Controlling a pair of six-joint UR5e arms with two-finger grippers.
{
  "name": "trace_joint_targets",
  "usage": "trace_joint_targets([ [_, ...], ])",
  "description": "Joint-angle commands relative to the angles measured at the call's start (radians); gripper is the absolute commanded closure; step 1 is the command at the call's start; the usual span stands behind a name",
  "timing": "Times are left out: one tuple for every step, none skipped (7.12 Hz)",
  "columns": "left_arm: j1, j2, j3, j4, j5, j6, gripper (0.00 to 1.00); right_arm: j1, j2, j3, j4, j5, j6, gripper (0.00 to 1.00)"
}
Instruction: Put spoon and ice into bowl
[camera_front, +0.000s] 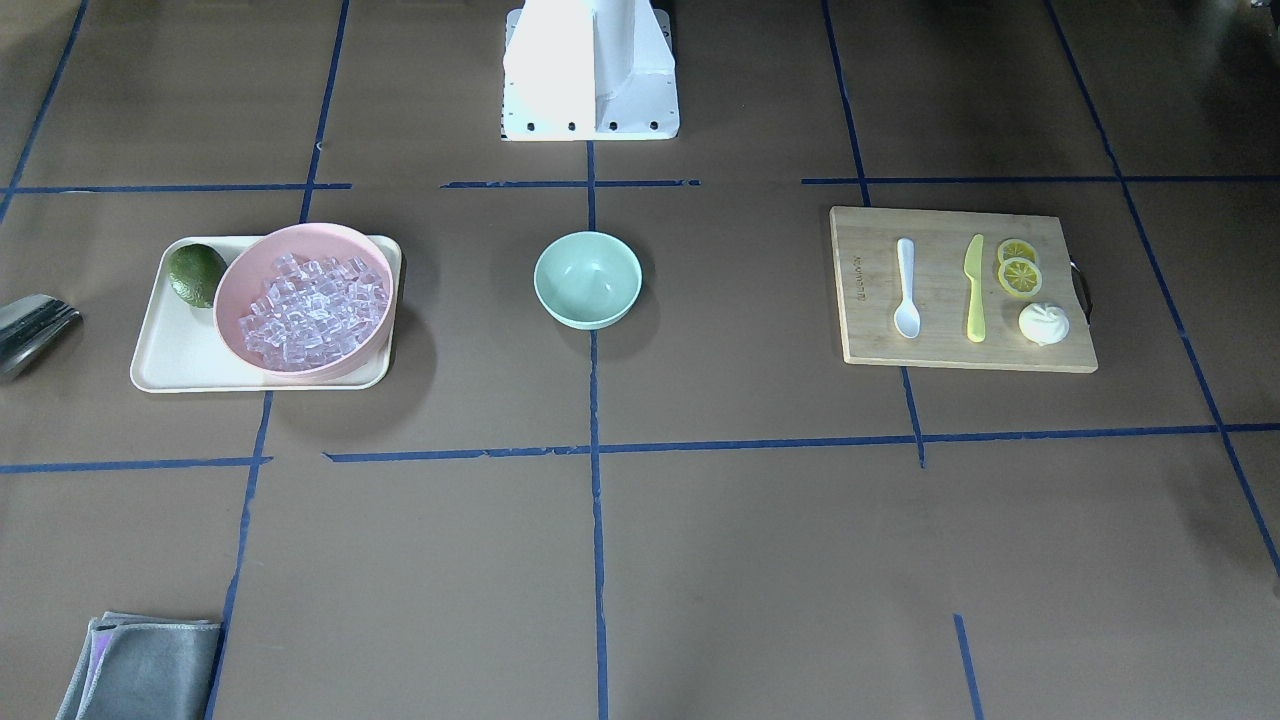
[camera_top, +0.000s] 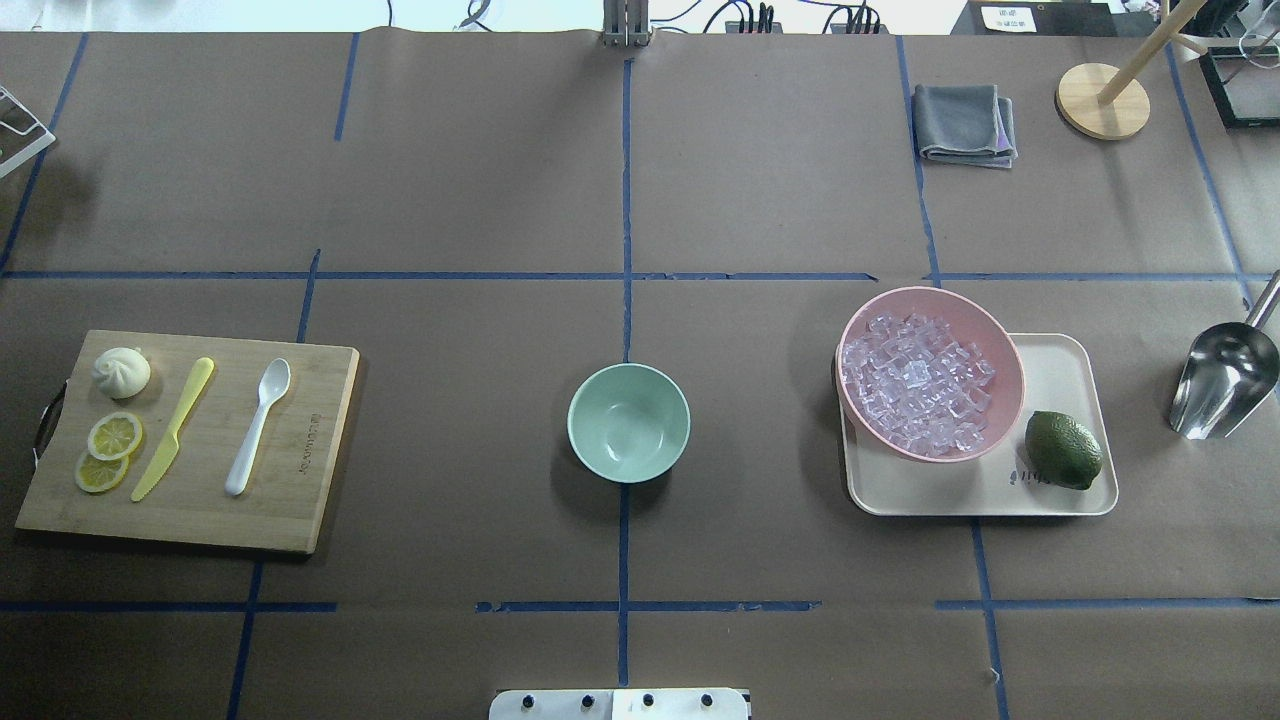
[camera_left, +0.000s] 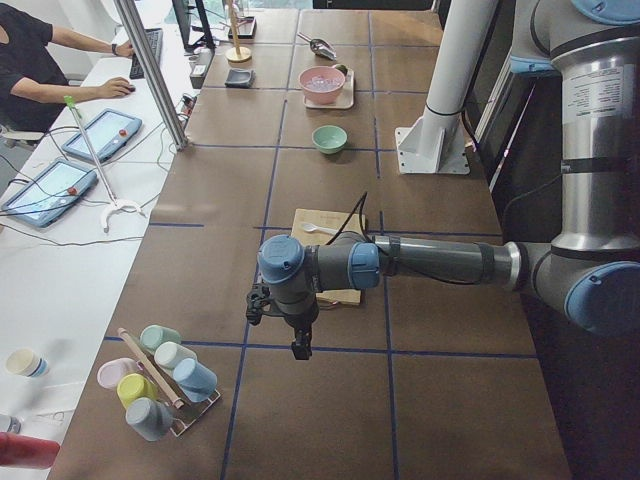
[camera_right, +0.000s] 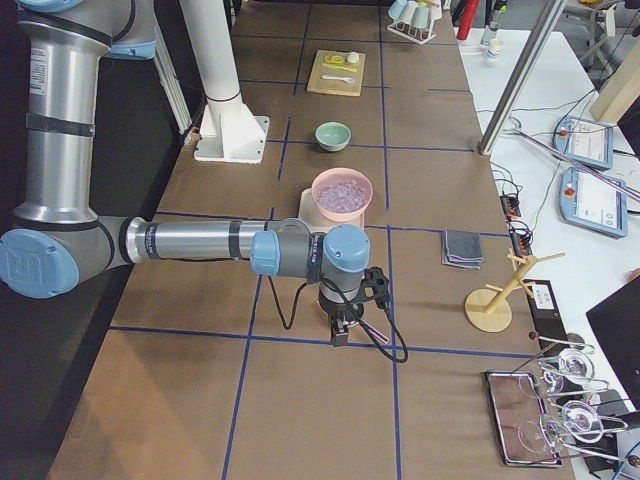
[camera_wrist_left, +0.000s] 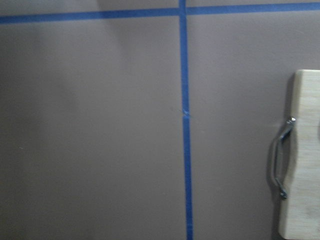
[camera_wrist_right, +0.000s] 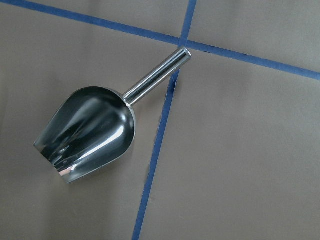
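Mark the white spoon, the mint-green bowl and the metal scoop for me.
spoon (camera_top: 255, 433): overhead exterior view, middle of its handle.
bowl (camera_top: 600, 440): overhead exterior view, bare inner wall.
metal scoop (camera_wrist_right: 87, 132): right wrist view, inside of its pan.

Small white plastic spoon (camera_top: 256, 430), flat on the wooden cutting board (camera_top: 300, 450), scoop end pointing away from the robot. Clear, glassy ice (camera_top: 917, 381) cubes, heaped in the pink bowl (camera_top: 1003, 342) on the robot's right. Mint-green bowl (camera_top: 628, 422), upright and empty at table centre, well apart from both.
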Motion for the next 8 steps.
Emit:
trace_joint_targets([
  [0.0,-0.001,-0.017,0.009,-0.004,0.002,0.0,0.0,0.0,0.006,0.0,-0.006,-0.001,0.0],
  [0.0,0.001,-0.029,0.004,-0.009,0.002,0.0,0.0,0.0,0.006,0.0,-0.004,-0.001,0.0],
  [-0.002,0.004,-0.029,0.004,-0.009,0.002,0.0,0.0,0.0,0.005,0.0,0.005,0.001,0.0],
  [0.0,0.007,-0.032,0.003,-0.006,-0.001,0.0,0.0,-0.012,0.011,0.001,0.005,0.002,0.0],
  [0.0,0.005,-0.043,0.004,-0.01,-0.001,0.0,0.0,-0.012,0.011,0.001,0.007,0.002,0.0],
  [-0.002,0.007,-0.044,0.001,-0.039,0.001,0.0,0.0,-0.014,0.015,0.001,0.011,0.004,0.0],
  [-0.002,0.013,-0.026,0.001,-0.07,0.01,0.0,0.0,-0.023,0.017,0.001,0.014,0.007,0.0],
  [0.003,0.025,-0.046,-0.002,-0.135,0.011,0.0,-0.001,-0.023,0.018,0.001,0.014,0.01,0.0],
])
